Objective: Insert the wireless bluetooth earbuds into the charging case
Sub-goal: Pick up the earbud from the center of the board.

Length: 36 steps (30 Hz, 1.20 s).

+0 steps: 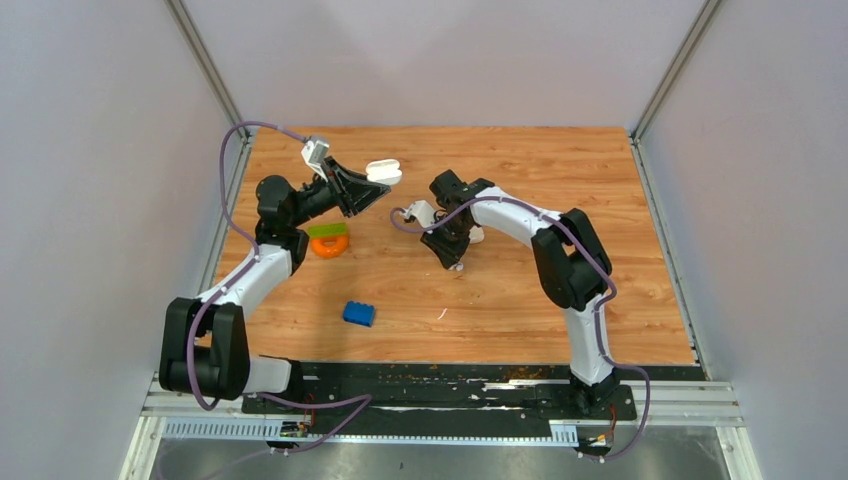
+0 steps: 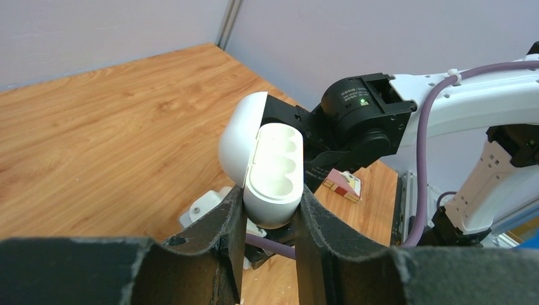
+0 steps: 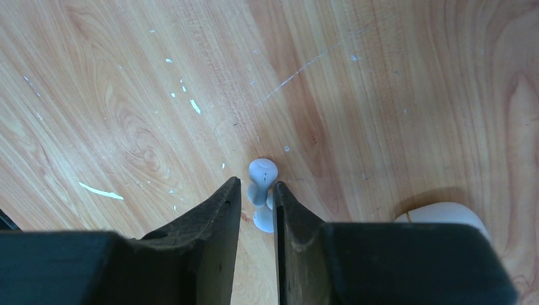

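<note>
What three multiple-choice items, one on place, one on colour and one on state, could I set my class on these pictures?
1. Where is the charging case?
A. Lying flat on the table
B. In the left gripper, off the table
C. On the floor

2. What colour is the toy brick?
A. Red
B. Yellow
C. Blue

3. How is the case's lid?
A. Open
B. Shut
C. Detached, lying on the table

Answers: 1 B, the left wrist view shows the gripper's fingers clamping the case; 2 C, the top view shows the brick is blue; 3 A, the lid is hinged back, baring the earbud wells.
</note>
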Motion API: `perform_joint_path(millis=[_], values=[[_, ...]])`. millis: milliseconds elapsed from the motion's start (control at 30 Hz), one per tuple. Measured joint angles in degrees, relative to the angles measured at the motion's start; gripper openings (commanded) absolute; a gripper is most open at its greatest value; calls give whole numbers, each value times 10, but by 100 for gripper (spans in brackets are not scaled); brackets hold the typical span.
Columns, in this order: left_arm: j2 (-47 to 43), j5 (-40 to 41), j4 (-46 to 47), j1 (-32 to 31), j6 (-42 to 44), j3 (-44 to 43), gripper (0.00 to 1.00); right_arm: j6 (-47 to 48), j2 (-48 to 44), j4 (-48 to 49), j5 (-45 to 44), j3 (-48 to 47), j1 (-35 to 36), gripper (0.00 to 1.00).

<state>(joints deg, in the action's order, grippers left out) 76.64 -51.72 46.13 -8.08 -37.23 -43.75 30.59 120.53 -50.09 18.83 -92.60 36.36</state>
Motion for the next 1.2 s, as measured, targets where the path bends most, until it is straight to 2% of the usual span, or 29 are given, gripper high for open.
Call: perform_joint_path(millis=[100, 433, 700, 833, 1033, 1200], values=[[3, 0, 0, 0, 0, 0, 0, -3, -3, -1, 0, 0, 0, 20], [14, 0, 5, 0, -9, 0, 0, -5, -10, -2, 2, 7, 0, 19], [15, 0, 10, 0, -11, 0, 0, -5, -10, -2, 1, 12, -1, 13], [15, 0, 12, 0, -12, 0, 0, -3, -10, -4, 1, 12, -2, 0], [17, -1, 15, 0, -13, 0, 0, 15, -26, -17, 2, 11, -5, 0], [36, -9, 27, 0, -12, 0, 0, 73, -71, -91, 7, -28, -7, 0]])
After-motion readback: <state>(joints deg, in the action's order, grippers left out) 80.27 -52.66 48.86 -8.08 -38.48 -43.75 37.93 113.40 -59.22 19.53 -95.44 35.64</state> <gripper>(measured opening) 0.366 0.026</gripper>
